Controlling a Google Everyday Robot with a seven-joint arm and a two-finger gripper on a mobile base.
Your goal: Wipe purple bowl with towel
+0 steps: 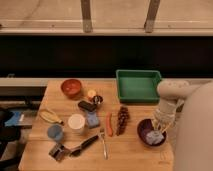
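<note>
The purple bowl sits at the front right of the wooden table. A pale towel lies bunched inside it. My gripper hangs from the white arm straight down into the bowl, right above the towel and touching it. The arm's wrist hides part of the bowl's back rim.
A green tray stands behind the bowl. Grapes, a carrot, a fork, a blue sponge, a white cup, a blue cup, a banana and an orange bowl lie to the left.
</note>
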